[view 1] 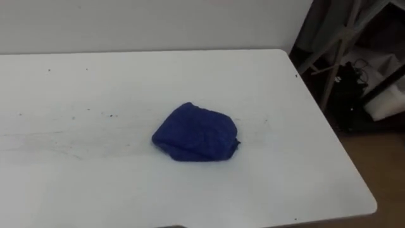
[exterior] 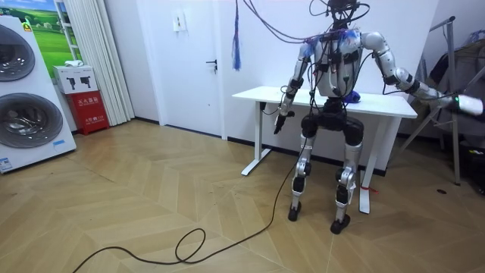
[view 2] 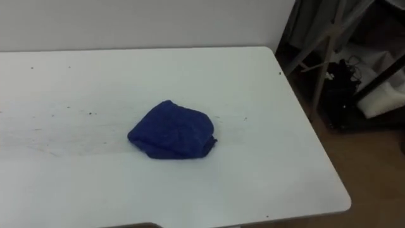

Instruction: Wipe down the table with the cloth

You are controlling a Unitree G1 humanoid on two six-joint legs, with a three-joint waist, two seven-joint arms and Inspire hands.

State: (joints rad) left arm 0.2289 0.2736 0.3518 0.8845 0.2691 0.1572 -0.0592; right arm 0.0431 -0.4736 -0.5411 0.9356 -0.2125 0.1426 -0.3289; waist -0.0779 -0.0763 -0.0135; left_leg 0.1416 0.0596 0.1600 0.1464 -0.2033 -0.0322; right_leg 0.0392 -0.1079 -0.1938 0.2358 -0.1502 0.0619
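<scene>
White table point(view 1: 304, 158) carries the bunched blue cloth point(view 1: 196, 133) near its middle, apart from our left hand point(exterior: 282, 120), hung low and open, and right hand point(exterior: 468, 106), held out wide, whose fingers' state we cannot tell, while specks point(view 1: 111, 115) dot the top, so we judge the wiping mostly undone.

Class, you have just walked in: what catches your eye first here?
A crumpled blue cloth lies near the middle of the white table, with dark specks on the surface to its left. In the room view the robot stands at that table, its right hand held out sideways, its left hand hanging low.
</scene>
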